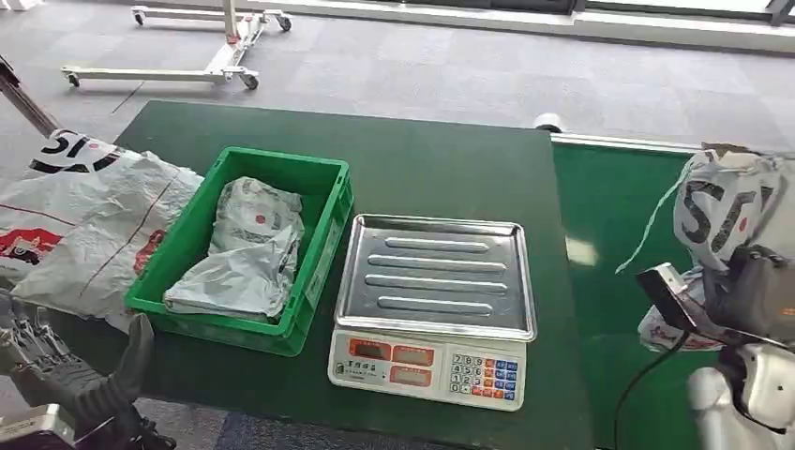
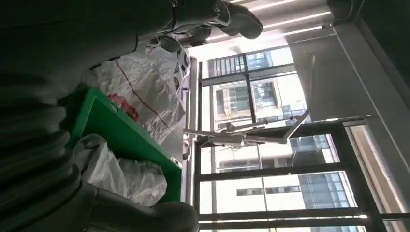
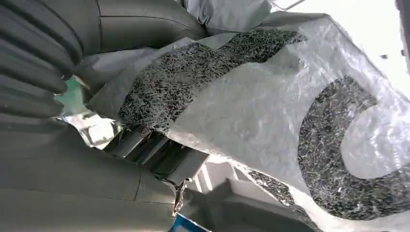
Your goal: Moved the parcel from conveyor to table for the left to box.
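The left hand (image 1: 66,370) sits nearest, low at the near left corner of the green table (image 1: 441,169), its dark fingers (image 1: 28,339) spread and holding nothing. Beyond it lies one large white sack (image 1: 80,220) with black and red print, touching the one green crate (image 1: 314,234). Inside the crate rests one crumpled grey bag (image 1: 246,248). Just beside the crate stands one scale (image 1: 433,309) with a bare steel pan and a keypad front. Past the table edge runs the green conveyor (image 1: 609,216). Above it, at the far right, the right hand (image 3: 145,159) grips the parcel (image 1: 727,202), a grey bag with black lettering, lifted off the belt.
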Controlling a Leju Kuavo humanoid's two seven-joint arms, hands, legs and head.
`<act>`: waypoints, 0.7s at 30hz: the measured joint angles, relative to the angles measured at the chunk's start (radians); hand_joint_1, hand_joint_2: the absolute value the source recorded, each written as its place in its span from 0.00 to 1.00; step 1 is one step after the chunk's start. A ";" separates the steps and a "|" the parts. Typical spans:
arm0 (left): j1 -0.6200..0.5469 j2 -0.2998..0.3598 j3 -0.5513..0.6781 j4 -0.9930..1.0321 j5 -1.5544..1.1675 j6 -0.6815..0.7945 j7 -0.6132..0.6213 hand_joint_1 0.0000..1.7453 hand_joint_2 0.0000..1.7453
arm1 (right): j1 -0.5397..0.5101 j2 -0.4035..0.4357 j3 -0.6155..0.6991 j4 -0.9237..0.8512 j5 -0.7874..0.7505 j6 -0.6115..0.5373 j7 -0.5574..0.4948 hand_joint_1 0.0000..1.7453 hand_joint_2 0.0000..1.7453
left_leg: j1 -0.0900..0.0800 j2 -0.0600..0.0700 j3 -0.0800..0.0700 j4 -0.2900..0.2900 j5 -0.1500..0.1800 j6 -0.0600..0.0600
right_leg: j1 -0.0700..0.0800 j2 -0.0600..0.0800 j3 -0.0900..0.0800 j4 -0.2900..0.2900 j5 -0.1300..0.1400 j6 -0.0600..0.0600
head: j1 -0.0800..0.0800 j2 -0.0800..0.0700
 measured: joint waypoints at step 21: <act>-0.037 0.069 -0.096 0.071 0.035 0.049 0.000 0.00 1.00 | 0.133 0.054 0.719 -0.229 -0.149 0.289 -0.267 1.00 1.00 | 0.003 0.001 0.000 0.000 -0.001 -0.004 | 0.002 0.001 -0.001 0.000 -0.002 -0.003 | 0.000 0.000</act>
